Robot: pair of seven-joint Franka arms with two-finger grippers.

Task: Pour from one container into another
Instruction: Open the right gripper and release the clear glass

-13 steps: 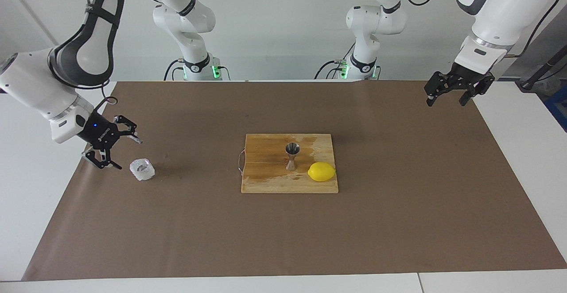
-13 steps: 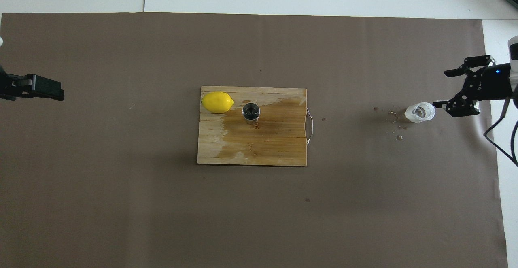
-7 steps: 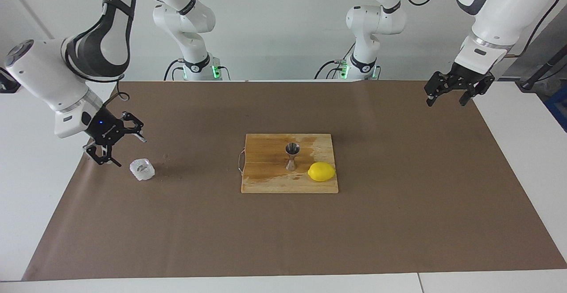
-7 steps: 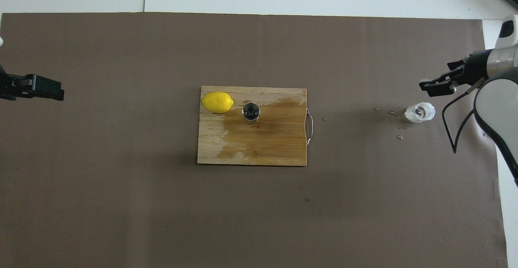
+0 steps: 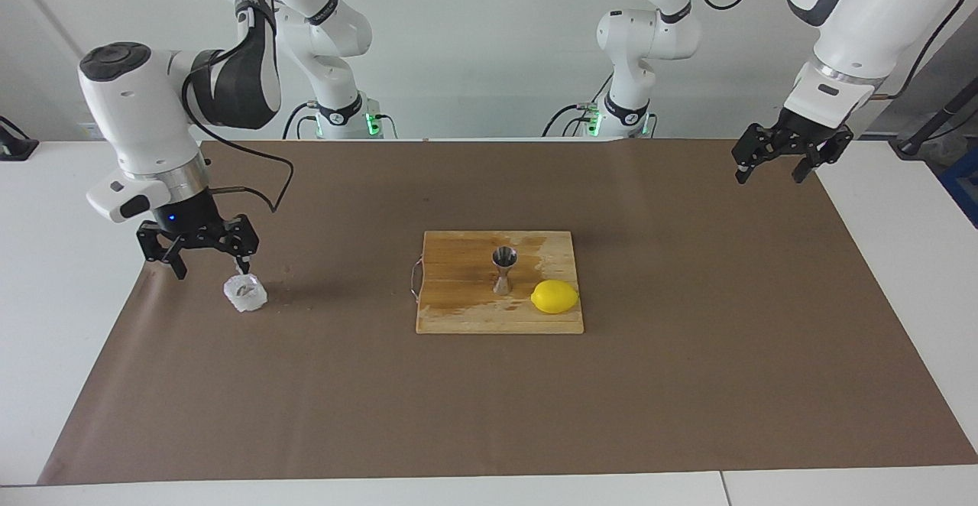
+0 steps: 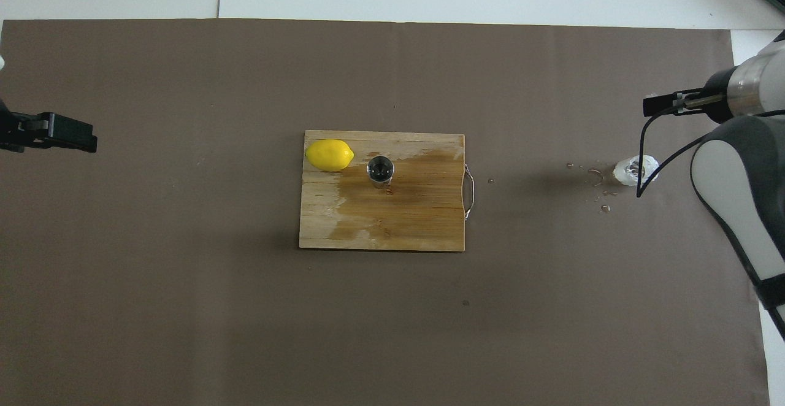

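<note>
The small clear bumpy cup stands on the brown mat near the right arm's end, with nothing holding it. My right gripper hangs open and points down over the mat just beside the cup, the fingertips well above its rim. Upright on the wooden cutting board at the table's middle is the steel jigger. My left gripper waits open over the mat's edge at the left arm's end.
A yellow lemon lies on the board beside the jigger. Much of the board is darkened by a wet patch. Small droplets dot the mat beside the cup, toward the board.
The right gripper has turned from reaching sideways at the cup to pointing down beside it, its arm swinging round. Cup, jigger and left arm have not moved.
</note>
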